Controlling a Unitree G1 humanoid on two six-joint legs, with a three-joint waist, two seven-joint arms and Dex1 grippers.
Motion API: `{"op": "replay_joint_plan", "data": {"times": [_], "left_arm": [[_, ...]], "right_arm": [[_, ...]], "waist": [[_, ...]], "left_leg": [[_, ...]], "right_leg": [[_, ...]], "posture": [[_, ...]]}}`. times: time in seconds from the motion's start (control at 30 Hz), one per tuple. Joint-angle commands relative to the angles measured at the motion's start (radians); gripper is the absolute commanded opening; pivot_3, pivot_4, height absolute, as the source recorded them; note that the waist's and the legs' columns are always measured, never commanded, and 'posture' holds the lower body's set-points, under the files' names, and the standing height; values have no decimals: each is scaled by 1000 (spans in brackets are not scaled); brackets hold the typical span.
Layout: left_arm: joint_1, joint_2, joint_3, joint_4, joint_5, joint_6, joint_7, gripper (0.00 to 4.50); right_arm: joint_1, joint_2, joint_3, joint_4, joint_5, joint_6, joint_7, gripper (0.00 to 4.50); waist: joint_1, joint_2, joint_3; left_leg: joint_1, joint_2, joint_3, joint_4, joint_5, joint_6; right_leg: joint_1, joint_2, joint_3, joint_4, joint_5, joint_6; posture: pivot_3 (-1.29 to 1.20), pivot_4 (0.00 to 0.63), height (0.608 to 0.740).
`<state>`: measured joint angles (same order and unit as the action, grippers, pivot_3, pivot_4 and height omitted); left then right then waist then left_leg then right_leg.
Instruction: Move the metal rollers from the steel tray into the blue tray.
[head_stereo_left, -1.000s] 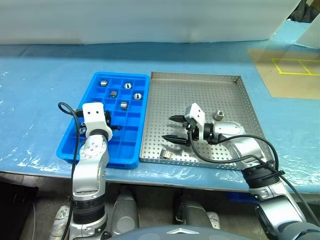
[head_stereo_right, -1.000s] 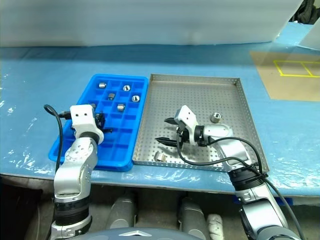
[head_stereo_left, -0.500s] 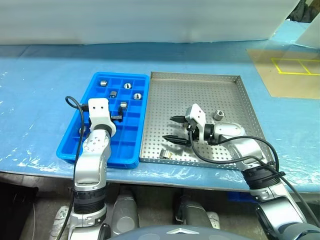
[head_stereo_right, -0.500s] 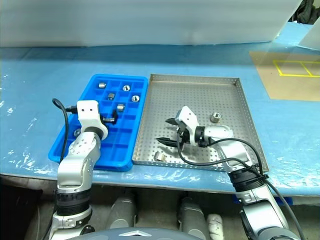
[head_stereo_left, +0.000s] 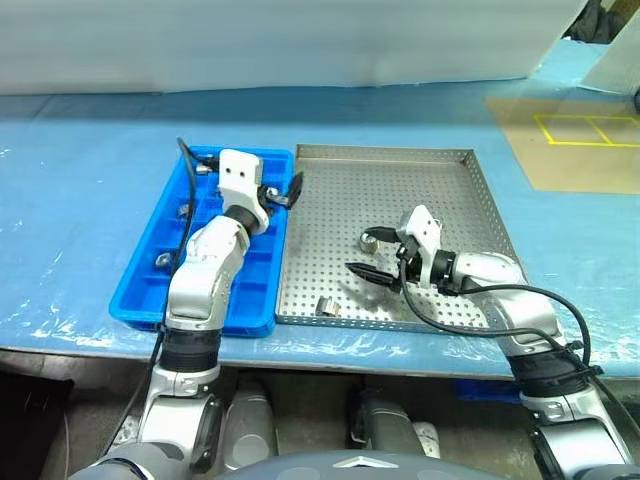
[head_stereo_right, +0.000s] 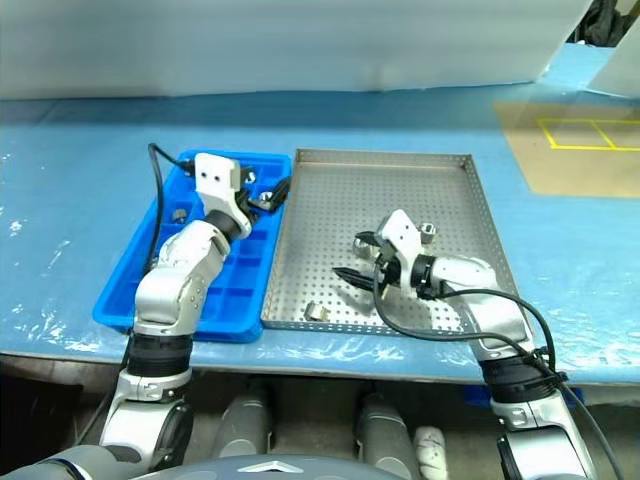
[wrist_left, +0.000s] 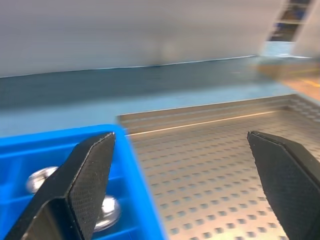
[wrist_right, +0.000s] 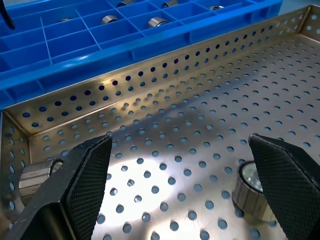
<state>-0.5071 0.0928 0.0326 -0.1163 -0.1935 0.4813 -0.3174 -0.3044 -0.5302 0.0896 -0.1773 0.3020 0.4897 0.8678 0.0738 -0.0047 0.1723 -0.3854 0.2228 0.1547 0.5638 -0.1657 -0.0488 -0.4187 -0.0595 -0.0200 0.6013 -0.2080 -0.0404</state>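
Left end effector (head_stereo_left: 283, 192) swung from blue tray (head_stereo_left: 150, 290) toward steel tray (head_stereo_left: 470, 160), now open.

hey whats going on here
A two-armed robot is moving metal rollers out of the steel tray into the blue tray. Several already sit in the blue compartments. One roller lies near the steel tray's front rim. The left gripper, open and empty, hovers at the seam between the trays. The right gripper is open over the steel tray, holding nothing.

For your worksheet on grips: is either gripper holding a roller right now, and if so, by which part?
Nothing is held. The left gripper is open over the blue tray's edge; the right gripper is open above the steel tray.
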Motion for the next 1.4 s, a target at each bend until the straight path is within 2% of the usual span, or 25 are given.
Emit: {"op": "replay_joint_plan", "data": {"times": [0.03, 0.2, 0.5, 0.8, 1.17, 1.27, 1.4], "left_arm": [[-58, 31, -44, 40, -48, -48, -134, 4452], [-97, 123, -132, 96, -91, -20, -365, 4452], [-104, 313, -213, 91, -142, 30, -669, 4452], [-83, 481, -351, 98, -75, -35, -908, 4452], [-91, 519, -405, 107, -34, -52, -999, 4452], [-100, 526, -439, 144, 34, -104, -997, 4452], [-104, 510, -446, 164, 55, -129, -993, 4452]], "right_arm": [[38, -32, -62, -101, 33, 22, -25, 4500], [108, -55, -109, -179, 48, 58, -68, 4500], [180, -74, -135, -245, 64, 90, -100, 4500], [186, -94, -132, -253, 84, 105, -99, 4500], [208, -102, -122, -271, 89, 114, -104, 4500], [211, -101, -119, -272, 88, 115, -107, 4500], [213, -100, -115, -273, 86, 115, -110, 4500]], "waist": [[-8, 0, 0], [-37, 0, 0], [-79, 1, 0], [-85, 1, -1], [-86, 1, -1], [-86, 1, -1], [-87, 1, -1]], "left_leg": [[1, 0, 0, 0, 0, 0], [2, 0, 1, 0, 1, -1], [5, 0, 5, -1, 0, -1], [6, 0, 7, -1, 0, -1], [7, 0, 9, -1, 0, -1], [7, 0, 9, -1, 0, -1], [8, 0, 9, -1, 0, -1]], "right_leg": [[0, 0, 0, 1, 0, 0], [0, 0, 2, 2, 0, 0], [-1, 1, 6, 3, 0, 0], [-1, 1, 7, 3, 0, 0], [-1, 1, 9, 4, 0, 0], [0, 1, 9, 3, 0, 0], [0, 1, 10, 4, 0, 0]], "posture": [[-208, 150, 740], [-278, 150, 740], [-327, 150, 740], [-329, 150, 740], [-334, 150, 740], [-336, 150, 740], [-340, 150, 740]]}}
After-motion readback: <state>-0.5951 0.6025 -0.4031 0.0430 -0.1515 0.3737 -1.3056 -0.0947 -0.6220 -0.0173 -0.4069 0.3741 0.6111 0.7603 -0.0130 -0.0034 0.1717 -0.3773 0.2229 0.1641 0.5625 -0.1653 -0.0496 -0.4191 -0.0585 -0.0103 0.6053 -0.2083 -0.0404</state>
